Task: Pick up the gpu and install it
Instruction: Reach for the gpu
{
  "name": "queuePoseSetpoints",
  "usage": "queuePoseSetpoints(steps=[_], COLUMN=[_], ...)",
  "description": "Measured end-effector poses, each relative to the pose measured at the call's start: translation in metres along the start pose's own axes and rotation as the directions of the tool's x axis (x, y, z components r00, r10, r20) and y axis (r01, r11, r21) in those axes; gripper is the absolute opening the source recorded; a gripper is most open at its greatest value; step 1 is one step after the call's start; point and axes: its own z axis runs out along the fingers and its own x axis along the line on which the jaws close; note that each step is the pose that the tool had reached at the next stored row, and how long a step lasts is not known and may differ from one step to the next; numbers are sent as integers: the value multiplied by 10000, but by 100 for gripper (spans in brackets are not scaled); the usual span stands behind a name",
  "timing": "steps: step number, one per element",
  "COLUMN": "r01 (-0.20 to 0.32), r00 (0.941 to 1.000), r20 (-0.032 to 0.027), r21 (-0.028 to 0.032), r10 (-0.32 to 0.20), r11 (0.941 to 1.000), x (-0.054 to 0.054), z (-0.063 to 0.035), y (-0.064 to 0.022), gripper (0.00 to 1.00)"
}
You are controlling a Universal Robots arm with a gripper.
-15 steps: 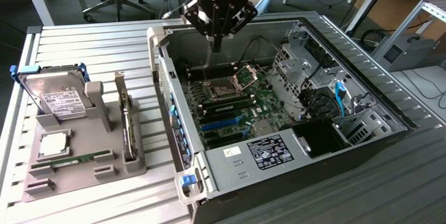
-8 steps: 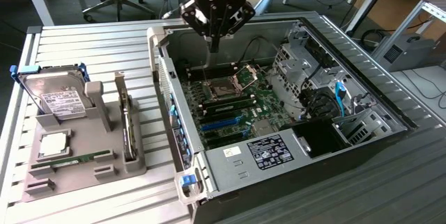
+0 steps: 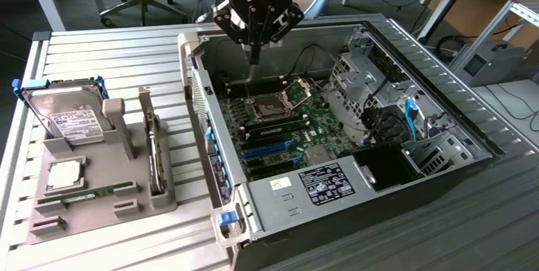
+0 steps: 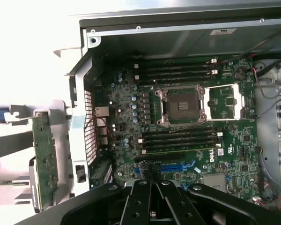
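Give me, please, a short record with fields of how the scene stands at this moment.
gripper: shut, holding nothing, hanging over the motherboard
computer case: open, lying on its side
gpu: standing on edge in the grey holder beside the case, untouched
hard drive: upright in the same holder
memory stick: lying in the same holder
task state: gpu not yet picked up

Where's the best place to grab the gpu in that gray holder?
Pinch the gpu across its upper long edge, coming straight down from above. It stands on edge in the gray holder, lower edge seated in a slot, upper faces exposed.
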Motion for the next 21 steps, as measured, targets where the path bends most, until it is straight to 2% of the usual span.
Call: queuePoseSetpoints(steps=[5, 17, 21], r01=[-1, 0, -1], r00=[10000, 10000, 10000], r20=[0, -1, 0], r21=[-1, 1, 0], r10=[1, 0, 1], r11=[10000, 10000, 10000], x=[84, 177, 250], z=[1, 2, 1], y=[-6, -14, -19], gripper=[11, 11, 11])
